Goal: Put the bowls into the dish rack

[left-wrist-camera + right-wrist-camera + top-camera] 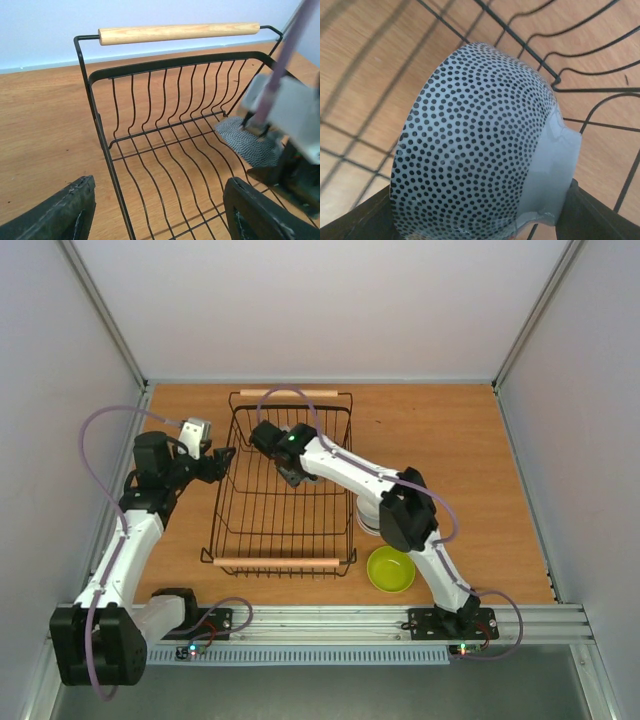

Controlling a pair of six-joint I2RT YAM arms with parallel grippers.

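The left gripper [160, 202] stood with its jaws wide apart and held nothing; through the gap between its two dark fingers [60, 212] ran only a side wall and part of the wire floor of the dish rack [165, 63]. Straight ahead of those jaws, across the basket, rose the rack's far end with its wooden handle [177, 33] lying level on top. Off to their right, inside the rack, the dotted bowl [470, 140] showed as a grey patch low on the wire floor under the other arm's wrist. The right gripper [477, 219] was down inside the rack with that bowl filling the space between its jaws. The bowl lay tipped on its side, its spotted outer wall turned toward the wrist camera and a plain grey part close against the right-hand finger. Both fingers sat right at the bowl's flanks, yet it could not be told whether they pressed on it or stood just clear. Beyond the fingertips lay rack wires and, under them, the wooden table [450, 440]. Behind the right jaws, back along the arm and outside the rack, a pale bowl [366, 523] peeked out from beneath the forearm, and nearer the arm's base sat the lime green bowl [391, 569], upright on the table
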